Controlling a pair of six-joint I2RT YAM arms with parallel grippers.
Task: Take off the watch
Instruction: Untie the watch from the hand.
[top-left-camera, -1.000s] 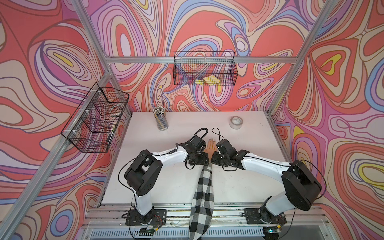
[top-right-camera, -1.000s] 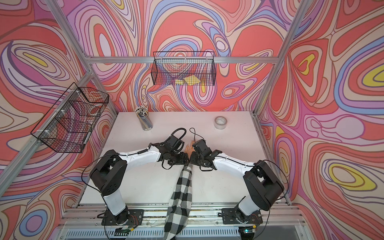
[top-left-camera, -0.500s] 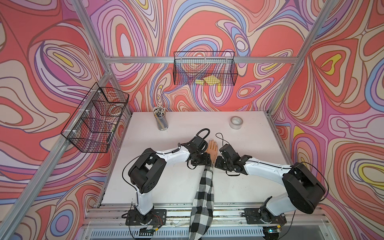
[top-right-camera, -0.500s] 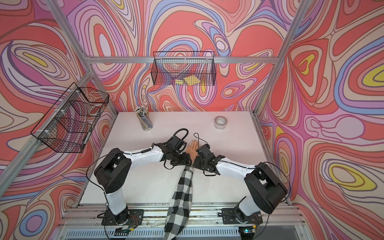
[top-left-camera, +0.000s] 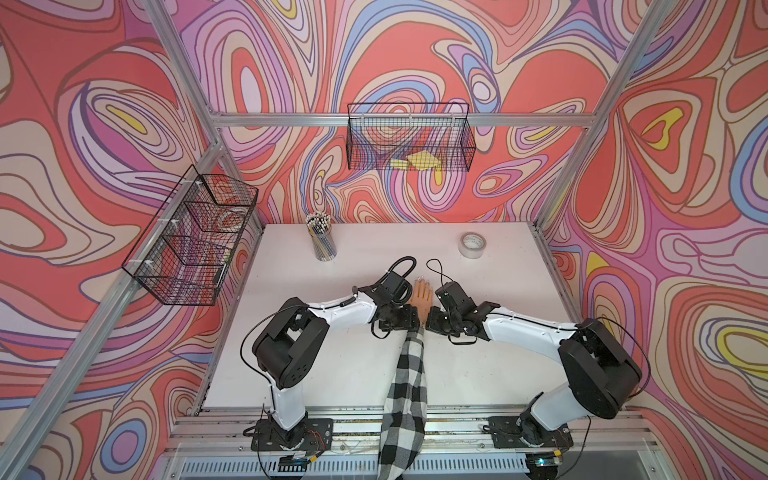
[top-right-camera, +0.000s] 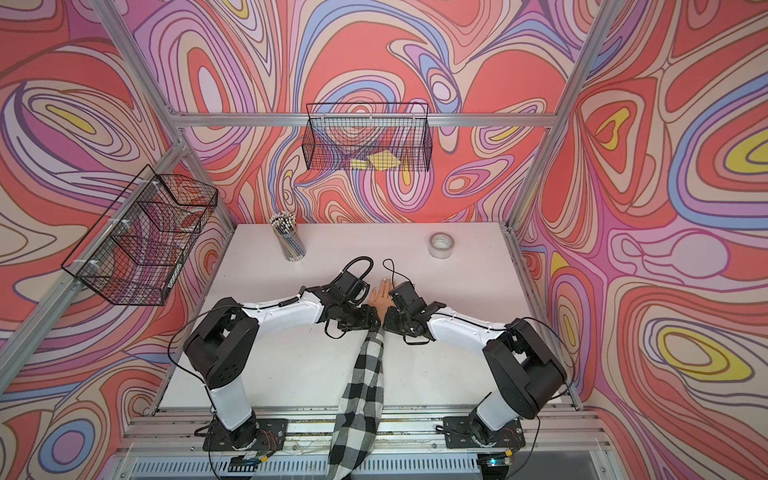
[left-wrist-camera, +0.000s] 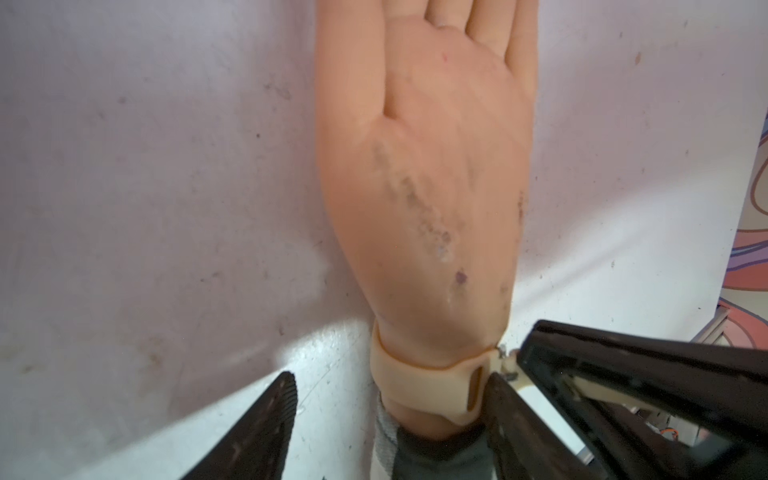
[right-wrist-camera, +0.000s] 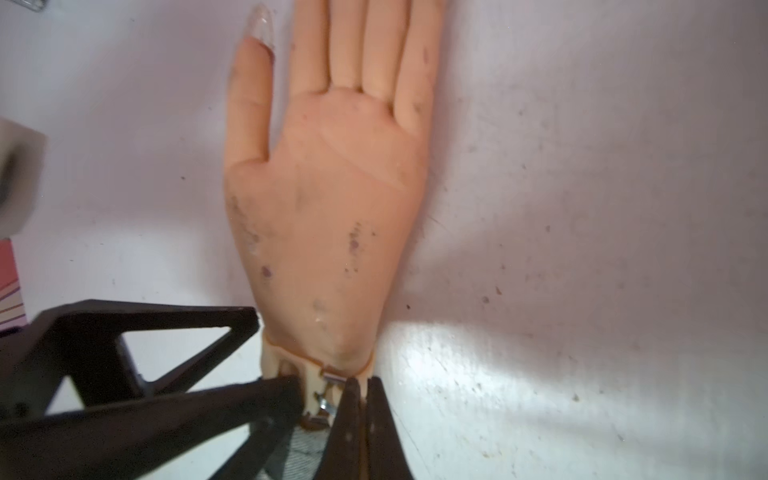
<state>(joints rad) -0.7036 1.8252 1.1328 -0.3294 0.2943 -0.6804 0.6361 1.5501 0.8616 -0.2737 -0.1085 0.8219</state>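
Note:
A mannequin hand (top-left-camera: 422, 294) lies flat on the white table (top-left-camera: 332, 374), its arm in a black-and-white checked sleeve (top-left-camera: 409, 395). The watch shows as a beige strap (left-wrist-camera: 419, 384) round the wrist, with a small metal buckle (right-wrist-camera: 331, 379); its dial is hidden. My left gripper (left-wrist-camera: 390, 401) is open and straddles the wrist. One of its fingers (left-wrist-camera: 500, 409) touches the strap's side, the other stands apart. My right gripper (right-wrist-camera: 365, 399) is shut on a thin beige end of the strap beside the buckle. Both grippers (top-left-camera: 409, 318) (top-left-camera: 431, 322) meet at the wrist in both top views.
A cup of pencils (top-left-camera: 321, 241) stands at the back left of the table and a roll of tape (top-left-camera: 472, 245) at the back right. Wire baskets hang on the back wall (top-left-camera: 409, 141) and the left wall (top-left-camera: 191, 237).
Both grippers have stayed at the wrist with only small shifts. The right one drew slightly toward the near edge and came back.

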